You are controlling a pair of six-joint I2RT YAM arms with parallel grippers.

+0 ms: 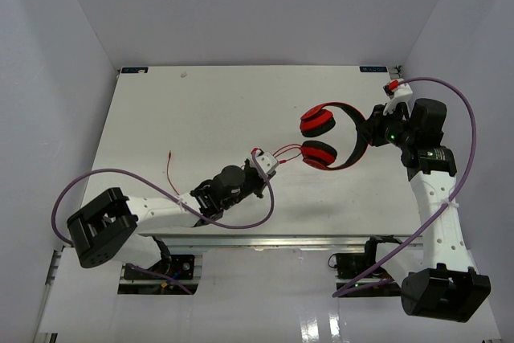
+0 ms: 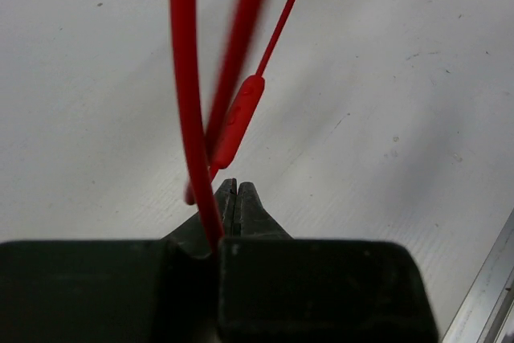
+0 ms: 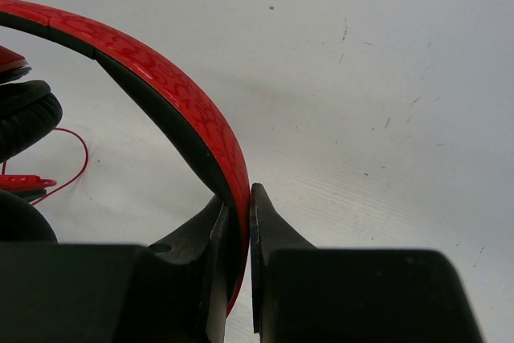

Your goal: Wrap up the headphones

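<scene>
Top view: bright, even overhead light, white table [image 1: 201, 110] near blown out; soft faint shadows under both arms, glare streaks on glossy strip at btm edge. Left wrist: 2 strands of cord [image 2: 186, 78] close to lens are smeared & out of focus, inline remote [image 2: 239, 118] sharper, table specks crisp; left gripper [image 2: 238, 190] nearly black, no detail. Right wrist: headband [image 3: 181, 102] sharp w/ glossy highlight, soft grey shadow beside it; ear pad [image 3: 24, 118] at left edge underexposed
</scene>
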